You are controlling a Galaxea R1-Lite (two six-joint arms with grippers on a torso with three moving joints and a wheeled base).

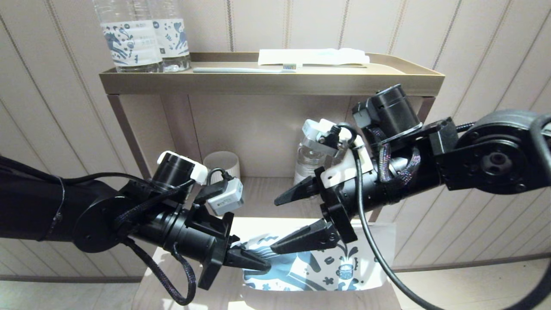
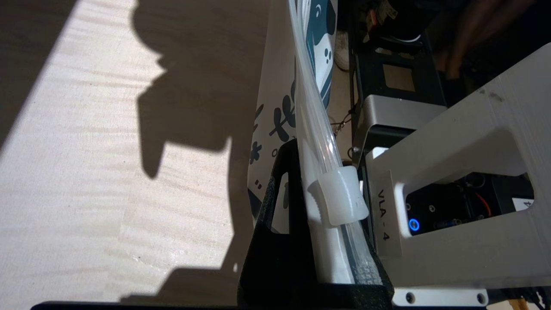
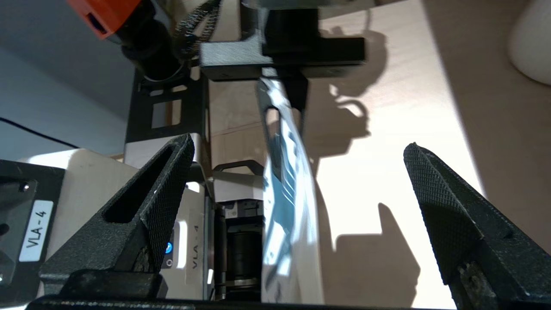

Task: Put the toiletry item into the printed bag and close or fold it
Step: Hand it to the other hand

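Shelving (image 1: 275, 82) in tan stands against the panelled far wall, its top tray carrying 2 water bottles (image 1: 142, 36) at far left, a toothbrush (image 1: 245, 69) along the near rim, and a white packet (image 1: 312, 56) behind it. On the lower shelf sit a pale cup (image 1: 221, 163) and another clear bottle (image 1: 308, 157). Nearer, the printed bag (image 1: 318, 269) hangs upright over a bright wooden surface (image 2: 86, 172), held between the arms. The left gripper (image 1: 252, 260) is pressed together on the bag's left edge, just by the white zip slider (image 2: 340, 196). The right gripper (image 1: 284, 224) is spread wide, 1 finger on either side of the bag's top edge, touching nothing.
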